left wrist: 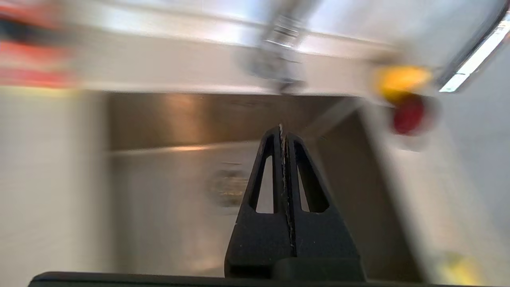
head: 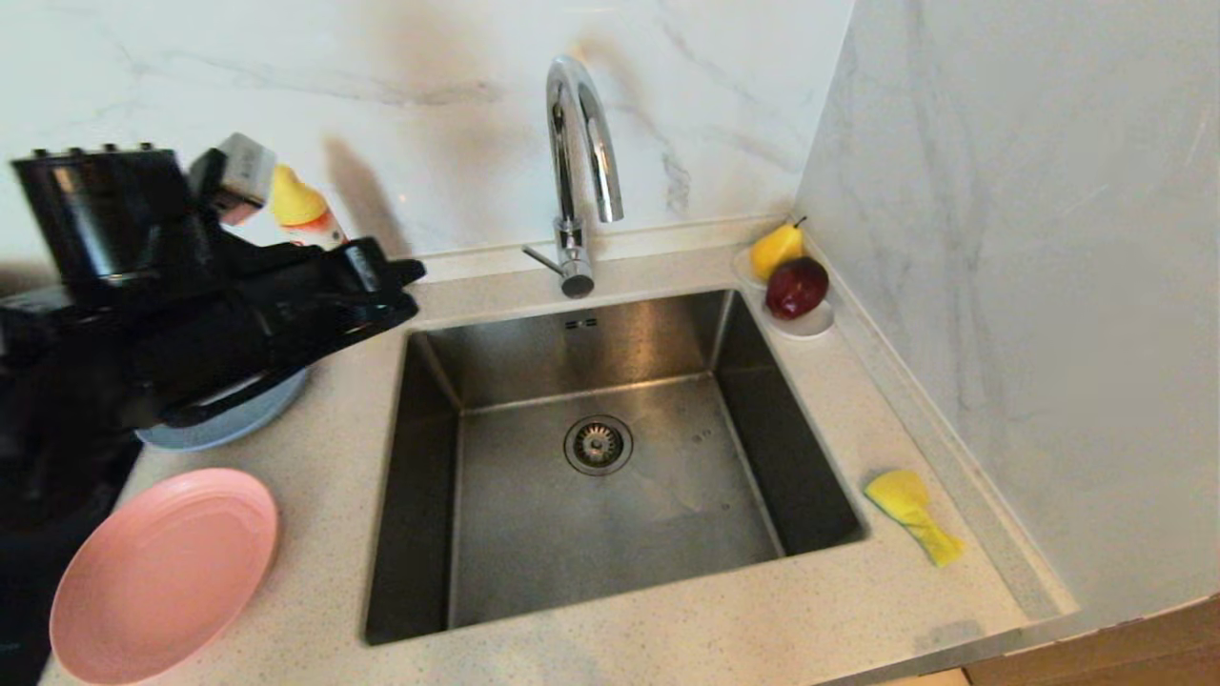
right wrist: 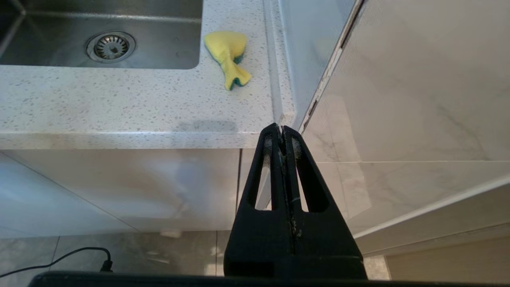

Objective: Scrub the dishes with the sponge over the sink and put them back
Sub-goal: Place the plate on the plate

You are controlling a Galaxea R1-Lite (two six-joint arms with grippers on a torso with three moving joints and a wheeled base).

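A pink plate (head: 162, 575) lies on the counter at the front left. Behind it a blue-grey plate (head: 224, 424) peeks out from under my left arm. My left gripper (head: 405, 286) hangs shut and empty above the counter, just left of the steel sink (head: 610, 476), with its tips (left wrist: 282, 129) pressed together. The yellow sponge (head: 912, 514) (right wrist: 228, 54) lies crumpled on the counter to the right of the sink. My right gripper (right wrist: 282, 129) is parked low in front of the cabinet, shut on nothing. No bowls are in view.
A chrome tap (head: 581, 162) arches over the sink's back edge. A white saucer (head: 805, 324) with a pear (head: 777, 248) and a red fruit (head: 797, 288) sits in the back right corner. A yellow-capped bottle (head: 305, 214) stands behind my left arm. Marble walls close the back and right.
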